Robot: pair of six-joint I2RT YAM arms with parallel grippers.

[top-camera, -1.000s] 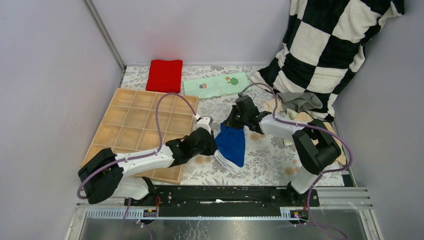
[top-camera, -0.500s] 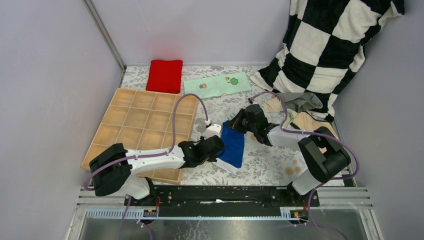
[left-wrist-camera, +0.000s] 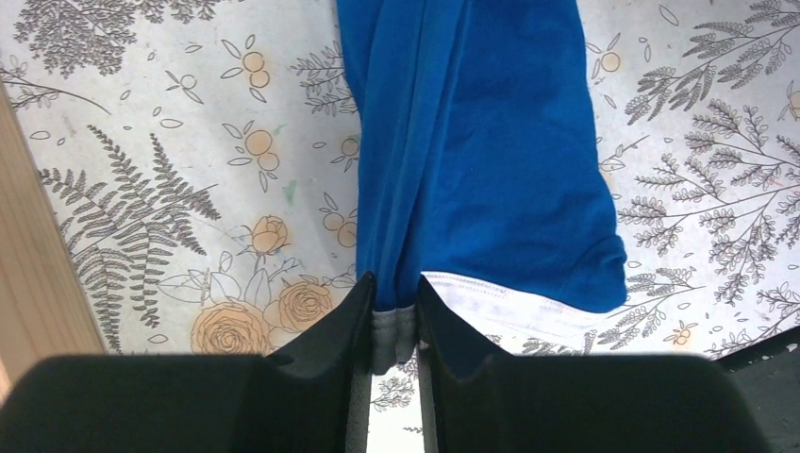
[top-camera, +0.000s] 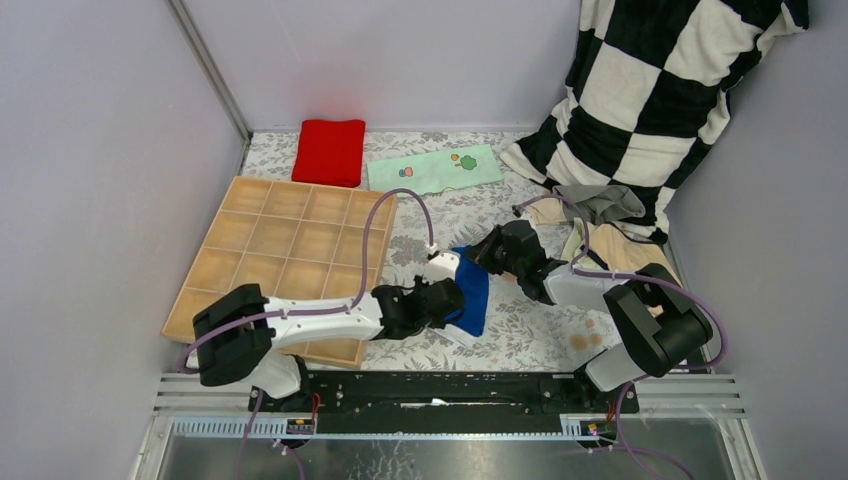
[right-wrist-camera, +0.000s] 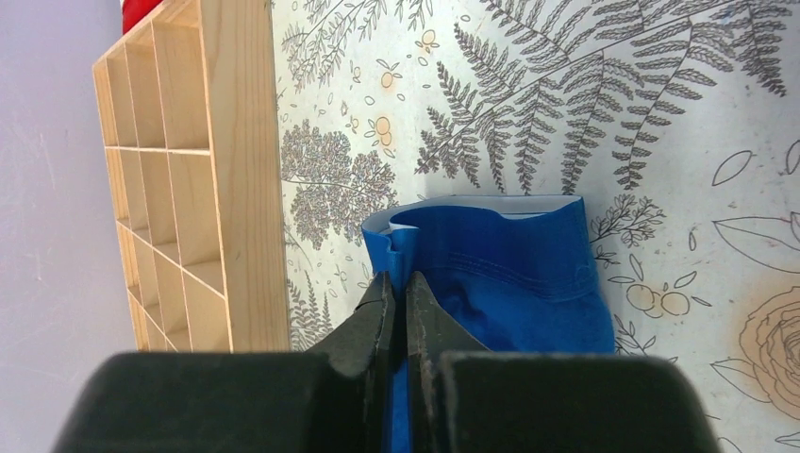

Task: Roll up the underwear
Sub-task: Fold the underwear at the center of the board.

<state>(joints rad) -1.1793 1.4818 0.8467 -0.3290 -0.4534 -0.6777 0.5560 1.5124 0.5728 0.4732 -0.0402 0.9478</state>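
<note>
On the floral cloth [top-camera: 520,340], left tool [left-wrist-camera: 396,316] and right tool [right-wrist-camera: 398,293], each pinching the blue underwear [left-wrist-camera: 491,142], have seemingly drawn closer.

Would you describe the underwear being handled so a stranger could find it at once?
Find the wooden grid tray. Just right of it, on the floral cloth, lies the underwear. It alone is bright blue with white trim.
</note>
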